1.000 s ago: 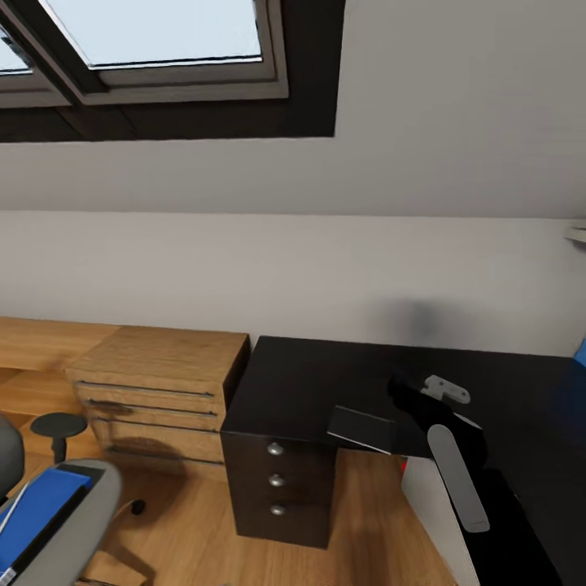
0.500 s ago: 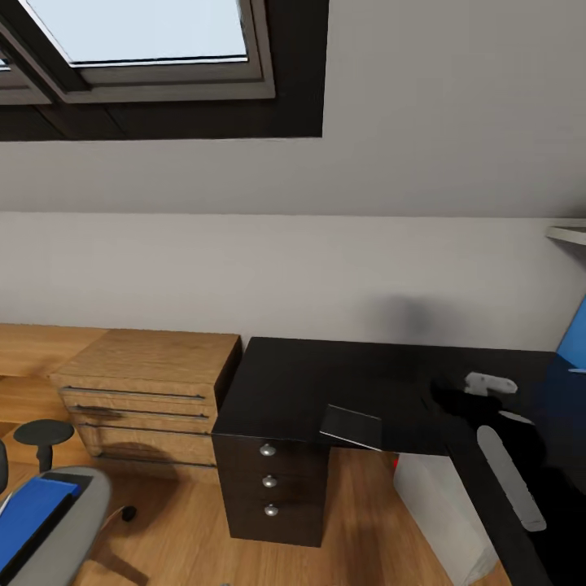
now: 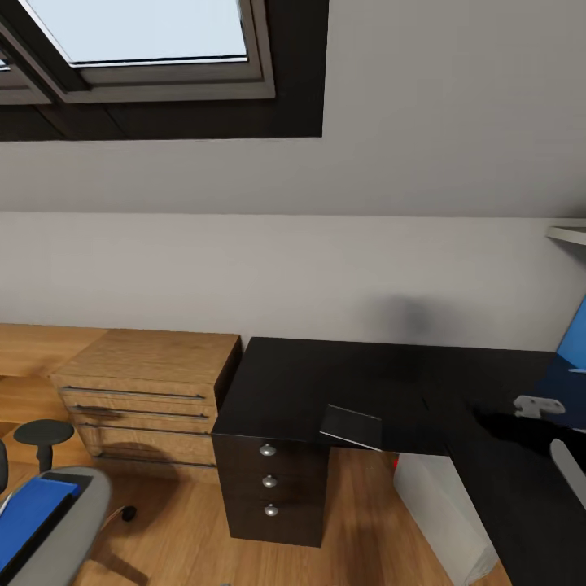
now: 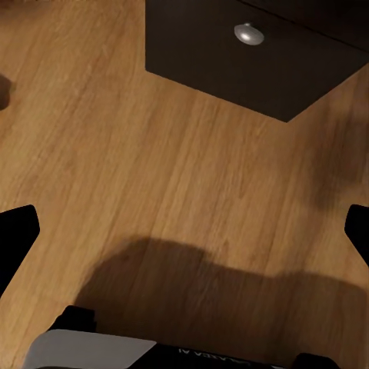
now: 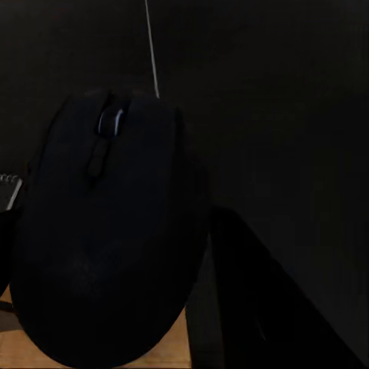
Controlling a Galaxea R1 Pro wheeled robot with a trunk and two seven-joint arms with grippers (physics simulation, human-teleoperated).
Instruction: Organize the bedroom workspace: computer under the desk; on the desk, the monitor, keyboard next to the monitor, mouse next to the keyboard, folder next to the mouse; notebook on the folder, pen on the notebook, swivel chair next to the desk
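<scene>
Folder (image 3: 31, 503) lies on the swivel chair (image 3: 69, 529) at far left, the notebook (image 3: 352, 427) overhangs the desk (image 3: 350, 382) edge mid-view, and at right the right gripper (image 5: 115, 231) pinches the mouse (image 5: 108, 238) above the desktop. Left gripper (image 4: 184, 231) hangs spread over floor. Mouse placement seems in hand; next it must be lowered and released.

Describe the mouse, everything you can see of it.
The mouse is matte black, rounded and hump-backed, with a scroll wheel in a slot between its two buttons, catching a faint bluish glint. In the right wrist view it looms close to the camera, held in the right tool above the black desk, with a strip of wood floor past the desk's edge. The grip itself is hidden.
</scene>
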